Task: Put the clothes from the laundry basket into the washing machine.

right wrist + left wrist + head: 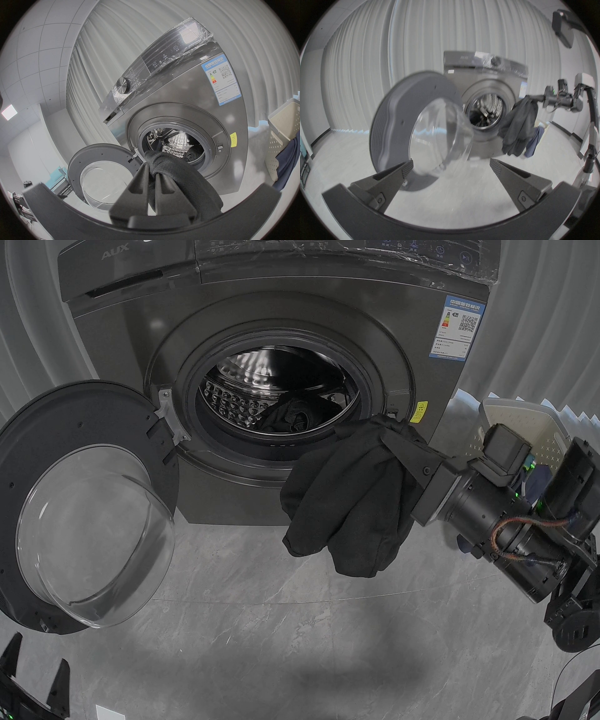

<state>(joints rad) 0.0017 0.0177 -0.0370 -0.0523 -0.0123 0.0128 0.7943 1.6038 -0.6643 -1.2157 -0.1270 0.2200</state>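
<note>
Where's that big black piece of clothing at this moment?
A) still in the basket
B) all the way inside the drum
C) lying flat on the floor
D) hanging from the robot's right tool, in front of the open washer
D: the black garment hangs pinched in the right tool, just outside the open mouth of the washing machine.

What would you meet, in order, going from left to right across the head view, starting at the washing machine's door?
Open door → drum opening → black garment → sticker label → laundry basket.
</note>
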